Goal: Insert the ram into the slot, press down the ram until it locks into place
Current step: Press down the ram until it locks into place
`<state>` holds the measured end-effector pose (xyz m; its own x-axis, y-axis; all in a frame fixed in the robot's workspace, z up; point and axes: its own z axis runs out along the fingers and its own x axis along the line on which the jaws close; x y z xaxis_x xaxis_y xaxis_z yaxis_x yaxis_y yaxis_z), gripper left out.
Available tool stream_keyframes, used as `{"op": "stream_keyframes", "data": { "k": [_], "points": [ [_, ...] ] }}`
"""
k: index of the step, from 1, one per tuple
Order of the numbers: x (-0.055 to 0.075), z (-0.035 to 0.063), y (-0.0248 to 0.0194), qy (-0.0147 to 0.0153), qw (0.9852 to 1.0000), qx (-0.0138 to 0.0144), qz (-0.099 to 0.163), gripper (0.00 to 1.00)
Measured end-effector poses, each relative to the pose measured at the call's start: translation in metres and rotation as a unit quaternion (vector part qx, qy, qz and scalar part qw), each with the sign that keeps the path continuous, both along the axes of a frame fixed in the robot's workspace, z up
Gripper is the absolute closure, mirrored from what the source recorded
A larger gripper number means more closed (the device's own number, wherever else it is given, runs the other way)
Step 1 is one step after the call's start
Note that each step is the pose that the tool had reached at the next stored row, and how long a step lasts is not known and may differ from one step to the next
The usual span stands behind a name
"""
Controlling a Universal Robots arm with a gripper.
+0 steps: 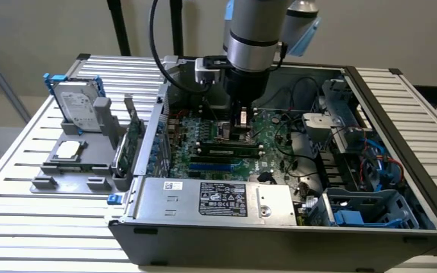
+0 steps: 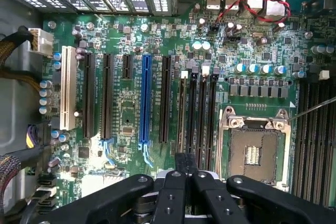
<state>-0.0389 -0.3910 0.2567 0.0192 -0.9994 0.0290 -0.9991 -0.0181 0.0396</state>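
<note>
The arm reaches down into the open computer case [image 1: 400,227], which stands on the slatted counter [image 1: 21,170]; the jaws [image 1: 242,124] hang just above the motherboard [image 2: 131,40], near the case's back wall. In the wrist view the jaws [image 2: 185,174] look closed on the top edge of a thin upright piece, which I judge to be the ram [image 2: 185,162], though little of it shows; it sits over the black slot [image 2: 193,111] beside the processor socket [image 2: 254,150]. In the exterior view another stick lies seated in a slot nearer the case's front wall.

To do this step well, I judge the stick should stay parallel to the slot and upright, its ends meeting both latches together; pressure should come straight down and evenly.

Room is tight: loose cables [image 1: 295,165] lie toward the exterior view's right, the power supply [image 1: 211,199] lines the front wall, and card slots [image 2: 146,98] run close alongside.
</note>
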Motion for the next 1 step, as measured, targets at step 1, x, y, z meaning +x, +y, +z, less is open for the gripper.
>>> {"op": "stream_keyframes", "data": {
  "k": [1],
  "points": [
    [0.0000, 0.0000, 0.0000, 0.0000, 1.0000, -0.0002, 0.000, 0.89]
  ]
}}
